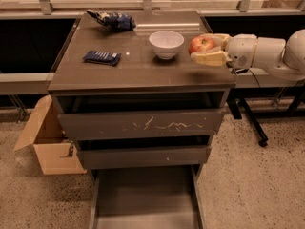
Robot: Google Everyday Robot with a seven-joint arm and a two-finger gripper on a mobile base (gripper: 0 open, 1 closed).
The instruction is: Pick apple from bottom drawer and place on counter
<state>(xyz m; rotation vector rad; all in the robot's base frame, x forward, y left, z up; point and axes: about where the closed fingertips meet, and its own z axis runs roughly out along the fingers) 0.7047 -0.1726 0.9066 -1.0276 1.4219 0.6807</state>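
Over the right rear part of the counter (138, 73): gripper (198, 47), reaching in from the right on a white arm (267, 51), its beige fingers (209, 58) pinching the apple (202, 44), one finger on the near side and one on the far side. Apple red with a yellowish patch, held close to the counter's right edge; contact between fruit and surface not discernible.

Just left of the apple, apart from it: white bowl (166, 43), upright on the counter. Further left, near the middle of the left half: flat dark blue packet (101, 57). At the rear left corner: crumpled blue bag (113, 19), well apart from bowl and packet. Counter glossy grey-brown, slightly overhanging the cabinet body.

Below the counter, three drawers in a stack. Uppermost: top drawer front (143, 124), marked with white scratches, standing slightly out from the cabinet. Next down: plain middle drawer front (145, 156), likewise slightly out. Lowest: bottom drawer (145, 199), pulled far out toward the viewer, flat grey floor and thin side walls visible, cut off by the lower edge of the view.

Left of the cabinet, on the speckled floor (252, 175): open cardboard box (47, 142), one flap raised, just beside the cabinet's side.
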